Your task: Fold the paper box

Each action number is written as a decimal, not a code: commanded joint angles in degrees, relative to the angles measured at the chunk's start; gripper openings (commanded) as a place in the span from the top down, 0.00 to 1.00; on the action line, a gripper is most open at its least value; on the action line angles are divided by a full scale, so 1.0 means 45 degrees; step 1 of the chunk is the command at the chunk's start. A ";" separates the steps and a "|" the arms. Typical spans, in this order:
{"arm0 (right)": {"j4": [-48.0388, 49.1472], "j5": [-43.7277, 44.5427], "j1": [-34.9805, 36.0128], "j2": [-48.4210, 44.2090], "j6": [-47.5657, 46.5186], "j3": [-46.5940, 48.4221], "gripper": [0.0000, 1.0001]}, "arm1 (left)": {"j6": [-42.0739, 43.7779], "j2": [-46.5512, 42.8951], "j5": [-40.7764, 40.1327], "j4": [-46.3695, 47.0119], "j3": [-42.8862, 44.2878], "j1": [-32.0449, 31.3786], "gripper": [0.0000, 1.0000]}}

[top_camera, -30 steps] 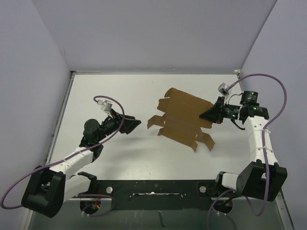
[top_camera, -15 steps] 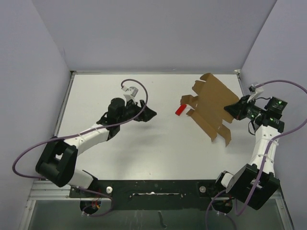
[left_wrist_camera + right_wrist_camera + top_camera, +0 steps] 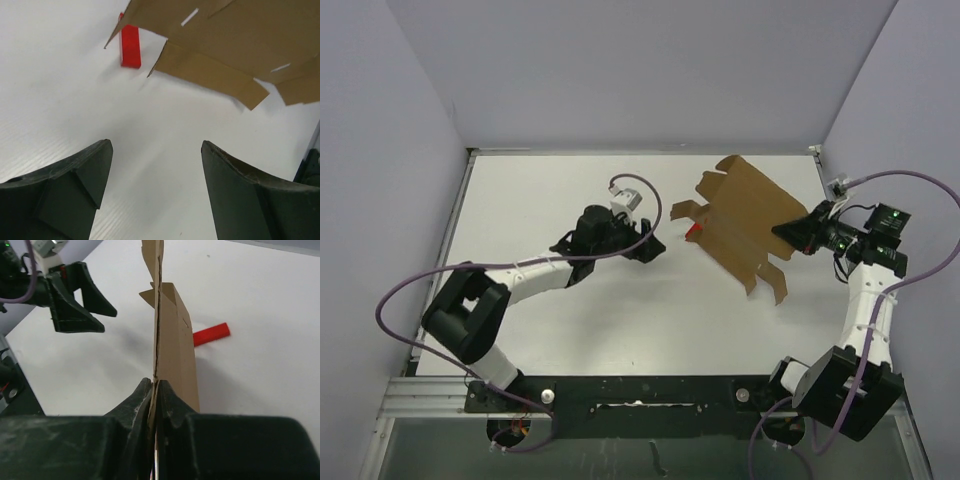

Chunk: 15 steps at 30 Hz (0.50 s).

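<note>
My two bases sit bolted to the black rail (image 3: 640, 385) at the near edge of the white desk (image 3: 550, 310), the left arm reaching out across the middle and the right arm rising along the right edge. My left gripper (image 3: 655, 248) hovers over the centre of the desk, its fingers spread wide with nothing between them; in the left wrist view only bare white surface shows in the gap of the left gripper (image 3: 156, 150). My right gripper (image 3: 782, 230) is near the right edge, pointing toward the centre, and its fingers are pressed together on the paper box (image 3: 745, 225) — a flat brown die-cut sheet with flaps and tabs, not yet folded. I pinch it by its right-hand edge. In the right wrist view the right gripper (image 3: 154, 385) has the paper box (image 3: 172, 340) clamped edge-on, the sheet standing away from my fingertips. It is held tilted in the far right part of the desk, and from the left wrist the paper box (image 3: 235, 40) shows its underside with slits and hanging flaps — whether any flap touches the desk I cannot tell. Just beyond my left fingers a small red block (image 3: 130, 47) lies on the desk at the sheet's left edge, the red block (image 3: 693, 231) partly covered by a flap from above.
</note>
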 commanded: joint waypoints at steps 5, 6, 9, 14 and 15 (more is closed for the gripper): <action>-0.3967 -0.2635 0.2051 0.0056 -0.3009 0.2365 1.00 | 0.1588 -0.5082 -0.0055 0.2191 -0.3704 0.0688 0.23; -0.4167 -0.2715 0.2304 0.0165 -0.3261 0.2330 1.00 | 0.1498 -0.5492 0.0033 0.2002 -0.3953 0.0818 0.21; -0.4044 -0.2639 0.3013 0.0322 -0.3687 0.1906 1.00 | 0.1188 -0.6502 0.0068 0.1930 -0.4809 0.0926 0.17; -0.2694 -0.2298 0.3528 0.0427 -0.2979 0.0956 1.00 | 0.0662 -0.7193 0.0196 0.2475 -0.5837 0.0879 0.18; -0.2609 -0.2199 0.3656 0.0514 -0.2982 0.0872 1.00 | 0.0608 -0.7120 0.0172 0.2497 -0.5911 0.0876 0.20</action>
